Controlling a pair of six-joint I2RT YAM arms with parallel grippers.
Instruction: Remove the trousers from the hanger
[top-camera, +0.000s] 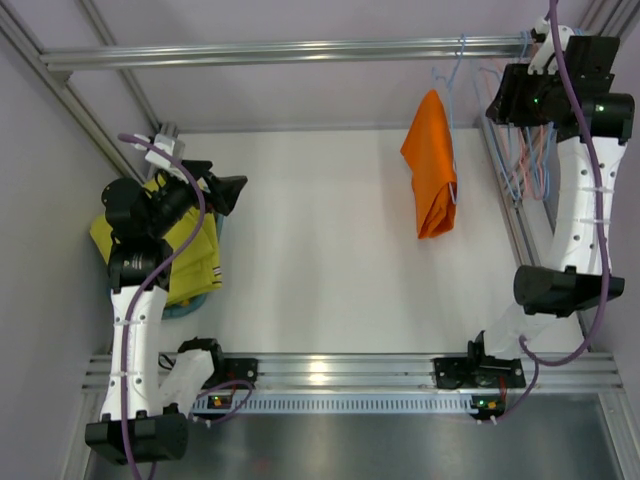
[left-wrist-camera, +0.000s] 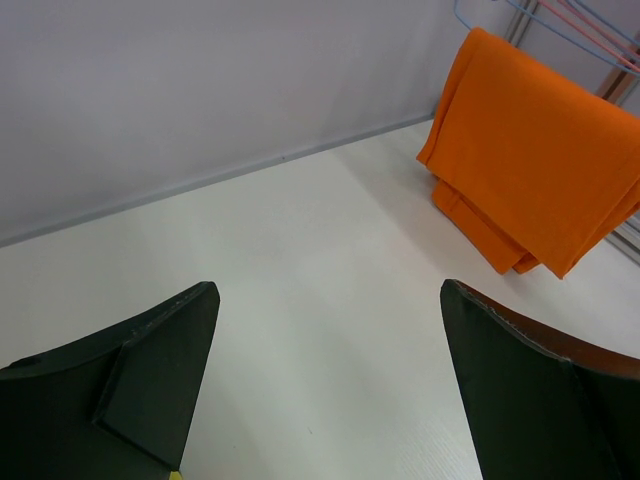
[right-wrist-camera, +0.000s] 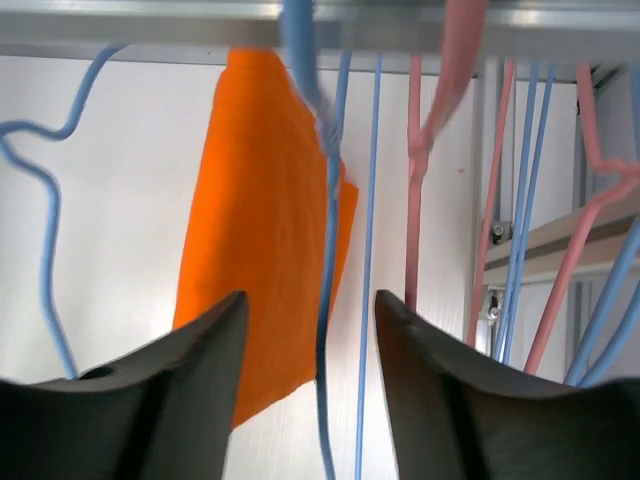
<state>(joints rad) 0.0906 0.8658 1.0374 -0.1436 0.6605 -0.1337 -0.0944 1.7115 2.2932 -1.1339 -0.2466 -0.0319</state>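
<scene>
The orange trousers (top-camera: 430, 170) hang folded over a blue hanger (top-camera: 455, 70) on the top rail, also visible in the left wrist view (left-wrist-camera: 530, 160) and right wrist view (right-wrist-camera: 260, 220). My right gripper (top-camera: 497, 103) is up at the rail just right of them. Its jaws (right-wrist-camera: 310, 297) stand apart with the hanger's thin blue wires (right-wrist-camera: 330, 250) running between them, untouched. The mustard yellow-green trousers (top-camera: 195, 260) lie on the table at the left, partly under my left arm. My left gripper (top-camera: 235, 192) is wide open over bare table (left-wrist-camera: 330, 290), holding nothing.
An aluminium rail (top-camera: 300, 50) crosses the back. Several spare blue and pink hangers (top-camera: 525, 165) crowd its right end near the frame post (right-wrist-camera: 520, 200). A teal edge (top-camera: 185, 308) shows under the mustard pile. Grey walls close in on the left and back.
</scene>
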